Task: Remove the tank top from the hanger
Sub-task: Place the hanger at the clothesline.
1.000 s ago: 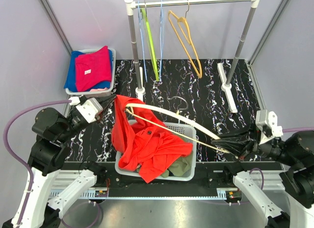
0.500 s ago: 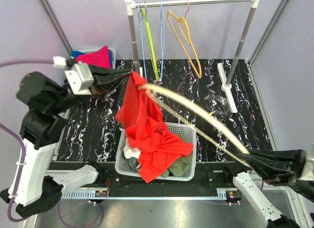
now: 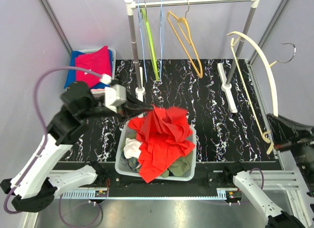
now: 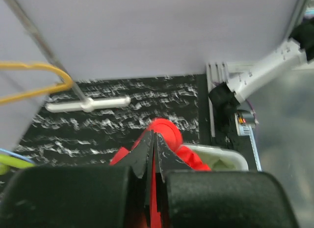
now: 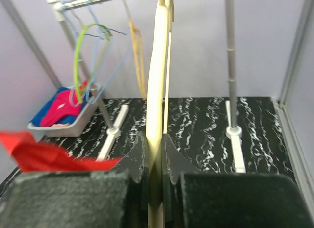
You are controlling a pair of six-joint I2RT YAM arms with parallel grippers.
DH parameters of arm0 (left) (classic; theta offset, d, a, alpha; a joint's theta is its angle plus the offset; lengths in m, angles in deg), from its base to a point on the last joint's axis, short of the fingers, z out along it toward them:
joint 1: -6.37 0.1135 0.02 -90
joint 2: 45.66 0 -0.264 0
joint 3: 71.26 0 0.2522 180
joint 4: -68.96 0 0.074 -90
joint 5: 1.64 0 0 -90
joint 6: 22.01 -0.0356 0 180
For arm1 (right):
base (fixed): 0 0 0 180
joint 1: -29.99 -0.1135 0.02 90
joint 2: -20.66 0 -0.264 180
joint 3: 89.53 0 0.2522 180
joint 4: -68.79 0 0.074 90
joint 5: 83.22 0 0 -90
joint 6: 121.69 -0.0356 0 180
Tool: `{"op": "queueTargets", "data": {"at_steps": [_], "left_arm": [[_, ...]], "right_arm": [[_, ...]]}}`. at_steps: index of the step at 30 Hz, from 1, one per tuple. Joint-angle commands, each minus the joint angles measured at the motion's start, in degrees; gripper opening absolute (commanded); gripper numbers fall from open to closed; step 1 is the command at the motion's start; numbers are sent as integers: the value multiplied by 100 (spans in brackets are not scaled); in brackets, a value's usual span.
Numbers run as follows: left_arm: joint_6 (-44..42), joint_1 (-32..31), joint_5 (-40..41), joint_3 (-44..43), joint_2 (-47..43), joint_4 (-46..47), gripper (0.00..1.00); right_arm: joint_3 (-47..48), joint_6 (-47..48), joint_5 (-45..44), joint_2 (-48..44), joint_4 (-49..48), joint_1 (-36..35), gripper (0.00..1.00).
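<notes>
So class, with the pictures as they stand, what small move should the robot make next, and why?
Probably open the left claw. The red tank top is already off the cream hanger, which the right claw holds well aside, and it sags over the basket, so it should drop in.

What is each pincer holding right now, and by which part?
Left pincer pinches the tank top by a raised fold of fabric. Right pincer grips the cream hanger at one shoulder end, away from the hook.
</notes>
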Motion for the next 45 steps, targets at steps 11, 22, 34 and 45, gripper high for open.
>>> {"op": "queueTargets", "data": {"at_steps": [11, 22, 34, 45], "left_arm": [[-1499, -341, -558, 1211, -908, -1136, 0], [-2872, -341, 848, 3285, -1910, -2033, 0], [-2372, -341, 2456, 4921, -1419, -855, 36], [-2750, -341, 2931, 5423, -1321, -390, 71]], "right_arm": [[-942, -97, -997, 822, -714, 15, 0], [-1268, 52, -961, 1445, -1478, 15, 0], [-1681, 580, -1356, 2438, -3086, 15, 0], [-1339, 940, -1410, 3142, -4010, 24, 0]]}}
